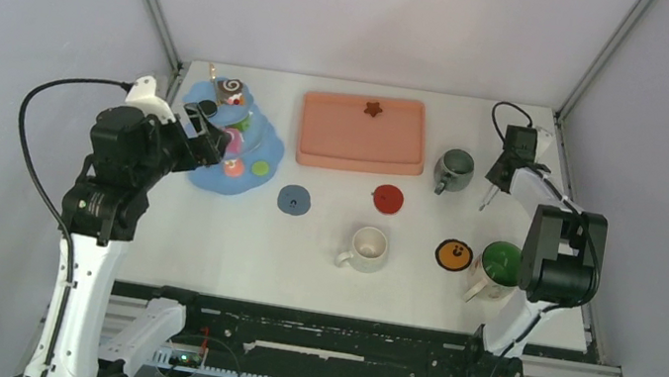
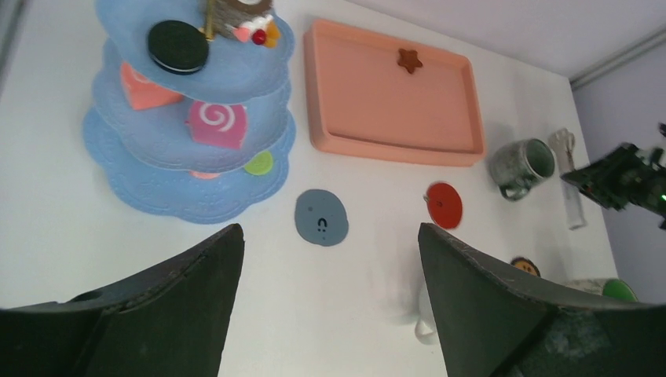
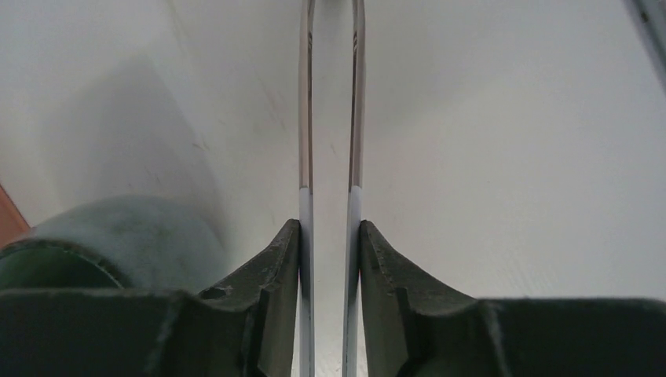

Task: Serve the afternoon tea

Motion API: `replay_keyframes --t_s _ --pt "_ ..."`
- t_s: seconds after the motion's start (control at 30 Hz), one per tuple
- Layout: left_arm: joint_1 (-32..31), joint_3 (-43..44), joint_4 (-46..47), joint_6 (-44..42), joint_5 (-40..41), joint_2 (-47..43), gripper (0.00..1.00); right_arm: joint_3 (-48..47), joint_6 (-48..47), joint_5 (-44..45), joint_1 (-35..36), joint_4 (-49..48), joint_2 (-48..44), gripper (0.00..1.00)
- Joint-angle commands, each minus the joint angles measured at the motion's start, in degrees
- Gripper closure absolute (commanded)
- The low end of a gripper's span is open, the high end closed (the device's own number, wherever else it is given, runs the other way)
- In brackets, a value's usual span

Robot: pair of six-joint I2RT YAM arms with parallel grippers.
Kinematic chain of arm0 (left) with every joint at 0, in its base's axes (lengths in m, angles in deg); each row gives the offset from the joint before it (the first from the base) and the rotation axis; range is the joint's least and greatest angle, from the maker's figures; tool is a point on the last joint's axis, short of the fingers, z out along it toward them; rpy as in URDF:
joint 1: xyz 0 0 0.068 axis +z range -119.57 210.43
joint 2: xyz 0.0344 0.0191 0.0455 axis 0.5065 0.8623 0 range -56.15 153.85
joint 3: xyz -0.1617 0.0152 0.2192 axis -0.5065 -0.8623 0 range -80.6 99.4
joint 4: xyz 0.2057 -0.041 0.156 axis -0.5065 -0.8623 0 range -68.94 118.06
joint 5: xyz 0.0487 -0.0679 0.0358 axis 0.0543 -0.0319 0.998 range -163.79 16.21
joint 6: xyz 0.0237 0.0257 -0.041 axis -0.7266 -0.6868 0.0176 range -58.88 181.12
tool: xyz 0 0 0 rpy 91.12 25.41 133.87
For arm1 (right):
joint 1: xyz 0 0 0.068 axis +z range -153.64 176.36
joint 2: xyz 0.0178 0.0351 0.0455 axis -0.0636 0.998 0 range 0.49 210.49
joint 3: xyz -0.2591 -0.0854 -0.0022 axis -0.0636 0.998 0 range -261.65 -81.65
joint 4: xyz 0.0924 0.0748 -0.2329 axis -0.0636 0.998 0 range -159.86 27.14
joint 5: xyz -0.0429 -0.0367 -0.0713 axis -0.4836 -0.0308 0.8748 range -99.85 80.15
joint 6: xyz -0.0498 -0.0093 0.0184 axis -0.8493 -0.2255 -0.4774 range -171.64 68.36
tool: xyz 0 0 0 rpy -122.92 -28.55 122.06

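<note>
Blue dessert tower stands beside pink tray.

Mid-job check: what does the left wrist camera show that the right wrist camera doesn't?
Only left wrist: the dessert tower with pastries, most of the pink tray, blue disc, red disc, and the left tool open. Only right wrist: the right tool shut on the tongs, seen close. Both: the grey mug, the tongs, the table.

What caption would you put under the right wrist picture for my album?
Right end effector pinching metal tongs beside the grey mug.
</note>
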Motion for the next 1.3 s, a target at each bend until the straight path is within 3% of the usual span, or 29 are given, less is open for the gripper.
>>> replay_keyframes --t_s 0.0,0.17,0.27,0.37,0.7,0.93,1.27 --pt "-1.6 0.4 2.1 -2.4 -7.2 1.9 0.14 -4.6 2.2 -3.7 -0.5 -1.1 2.4 0.62" --pt "-7.6 0.9 1.8 -3.8 -4.8 2.9 0.12 -7.9 2.9 -4.7 -0.6 0.8 5.3 0.47" --pt "-12.0 0.8 1.4 -5.0 -2.0 3.5 0.1 -9.6 3.2 -3.5 -0.6 2.7 4.6 0.2" --pt "-14.5 0.6 1.2 -5.5 -0.4 3.9 0.08 -9.8 2.5 -3.2 -0.6 3.9 2.2 0.16" --pt "-28.9 -1.3 1.1 -9.4 5.7 7.1 0.01 -5.4 4.4 -5.5 3.5 11.7 -17.1 0.14" --pt "-39.3 -11.6 10.9 -9.3 6.4 9.0 0.01 3.3 6.2 -5.8 16.1 14.5 -28.8 0.14" --pt "-50.8 -21.2 24.0 -10.4 6.8 19.0 0.01 10.3 8.6 -9.3 16.2 17.1 -37.9 0.14"
